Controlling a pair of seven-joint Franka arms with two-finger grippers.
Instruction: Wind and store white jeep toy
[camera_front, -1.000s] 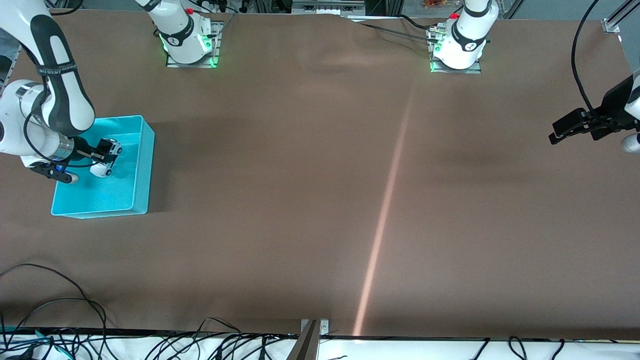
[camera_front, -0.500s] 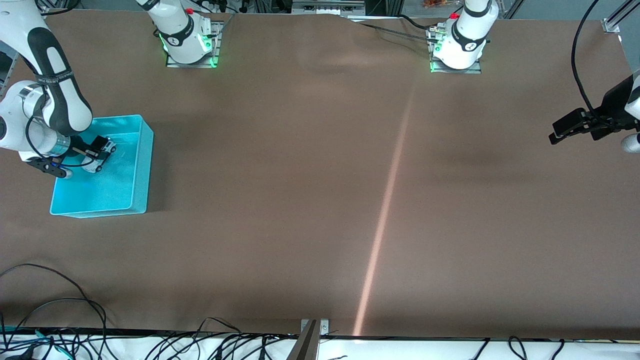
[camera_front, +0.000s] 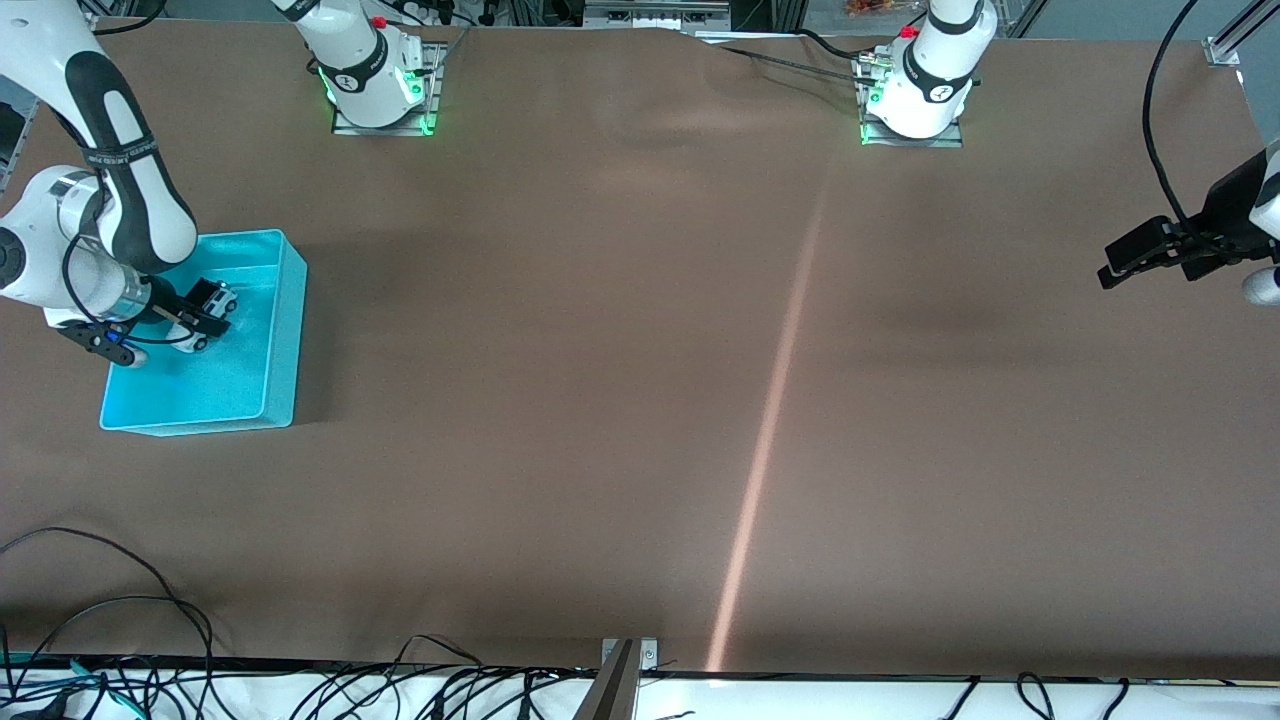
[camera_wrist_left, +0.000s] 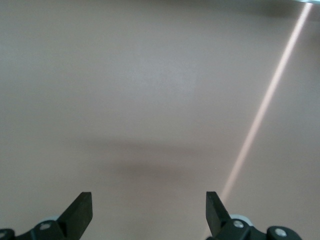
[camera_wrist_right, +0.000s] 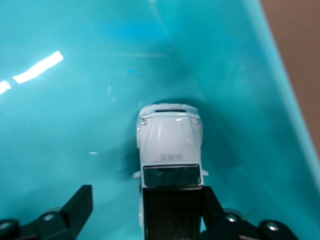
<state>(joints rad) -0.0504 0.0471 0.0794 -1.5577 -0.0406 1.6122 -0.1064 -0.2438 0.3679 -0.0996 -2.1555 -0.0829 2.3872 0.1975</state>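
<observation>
White jeep toy (camera_wrist_right: 169, 165) rests on cyan bin (camera_front: 280, 330) floor, stored. Right pincer (camera_wrist_right: 145, 210) spread, straddling its rear (release looks just made). Left pincer (camera_wrist_left: 149, 212) spread, waiting over bare tabletop (camera_front: 640, 400).

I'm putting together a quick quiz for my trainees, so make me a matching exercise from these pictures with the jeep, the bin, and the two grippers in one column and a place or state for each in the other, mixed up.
Column one:
1. white jeep toy
2. cyan bin
3. left gripper
4. right gripper

Column two:
A. open, over bare table at the left arm's end
B. on the table at the right arm's end
C. inside the bin
D. open, one finger either side of the jeep

Pairs: 1-C, 2-B, 3-A, 4-D
</observation>
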